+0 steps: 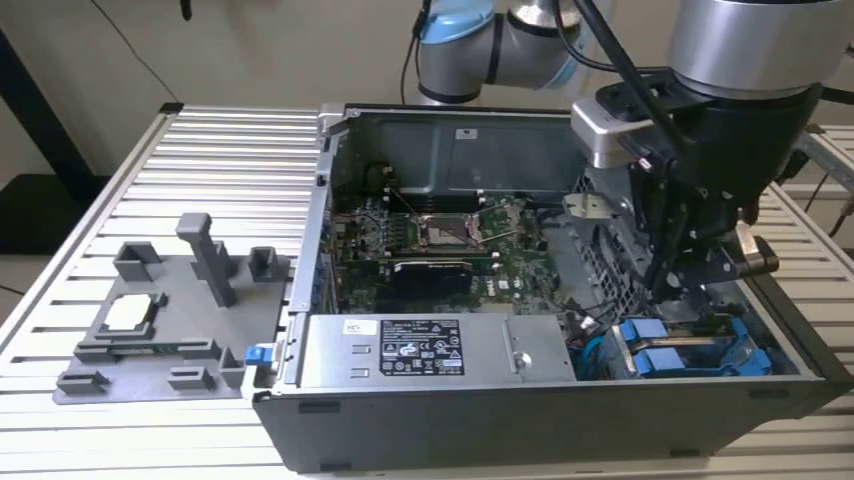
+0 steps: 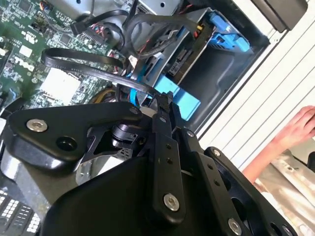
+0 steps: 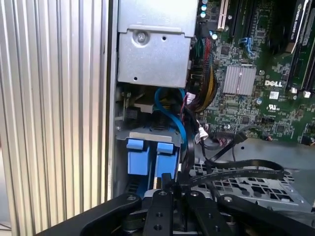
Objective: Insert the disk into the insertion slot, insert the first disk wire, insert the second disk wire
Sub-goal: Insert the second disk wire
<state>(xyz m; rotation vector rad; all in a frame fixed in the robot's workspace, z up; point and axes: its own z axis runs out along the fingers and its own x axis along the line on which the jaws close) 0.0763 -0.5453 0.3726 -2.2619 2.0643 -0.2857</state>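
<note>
Exterior view: white printed label (image 1: pixel 420 360) on grey power-supply box (image 1: pixel 534 350)

the open computer case (image 1: pixel 561 300) is seen from above and in front in the exterior view; the blue drive carriers (image 3: pixel 150 157) are viewed closely in both wrist views.

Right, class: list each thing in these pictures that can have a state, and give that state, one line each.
computer case: side panel off, interior exposed.
gripper: down inside the case, next to the blue carriers.
blue carriers: two, side by side, seated in the drive cage.
blue cable: loose, curving above the carriers.
grey fixture: flat on the table beside the case.
</note>
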